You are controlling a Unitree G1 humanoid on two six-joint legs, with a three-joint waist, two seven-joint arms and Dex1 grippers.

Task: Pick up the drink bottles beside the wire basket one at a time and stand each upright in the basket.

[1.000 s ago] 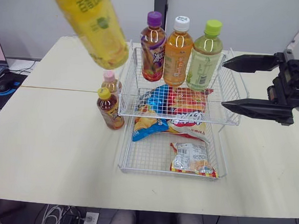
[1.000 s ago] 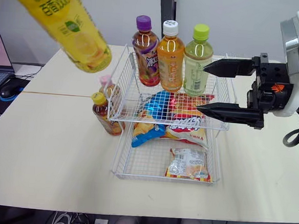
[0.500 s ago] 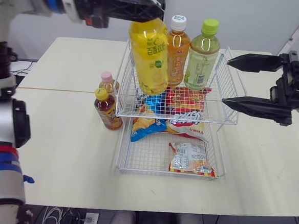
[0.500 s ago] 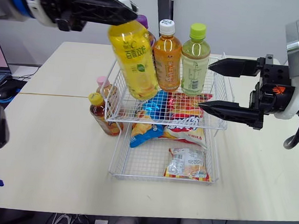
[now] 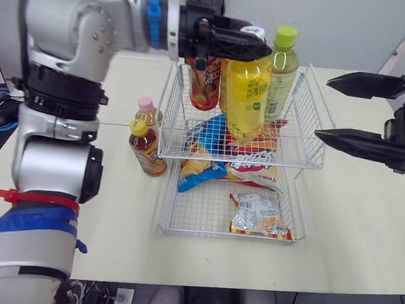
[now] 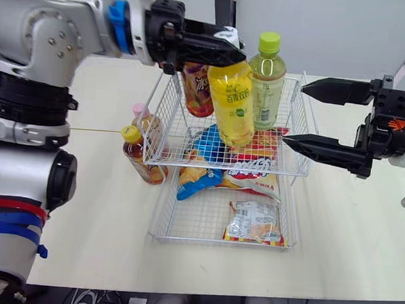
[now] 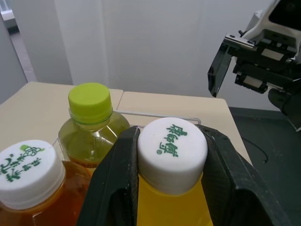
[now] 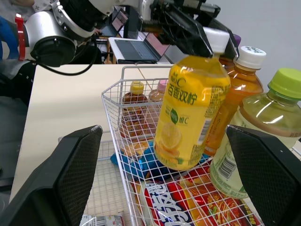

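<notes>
My left gripper (image 5: 255,39) is shut on the white cap of a yellow drink bottle (image 5: 246,99), holding it upright inside the upper wire basket (image 5: 237,158). The bottle's base is low, near the mesh floor. Behind it stand a purple bottle (image 5: 203,82), an orange bottle (image 7: 28,172) and a green bottle (image 5: 283,67). Two small bottles wait left of the basket: a yellow-capped tea bottle (image 5: 146,148) and a pink-capped one (image 5: 147,110). My right gripper (image 5: 324,107) hangs open off the basket's right side, holding nothing.
Snack bags (image 5: 247,162) lie under the upper tier, and another packet (image 5: 259,215) lies in the lower wire tray (image 5: 167,215). A laptop and mouse (image 5: 3,114) sit beyond the table's left edge. Bare tabletop lies at the left and the front.
My left arm has carried the yellow bottle right and down, from above the basket's left rim to the middle of the basket, in front of the orange bottle. The right gripper has drifted slightly right.
</notes>
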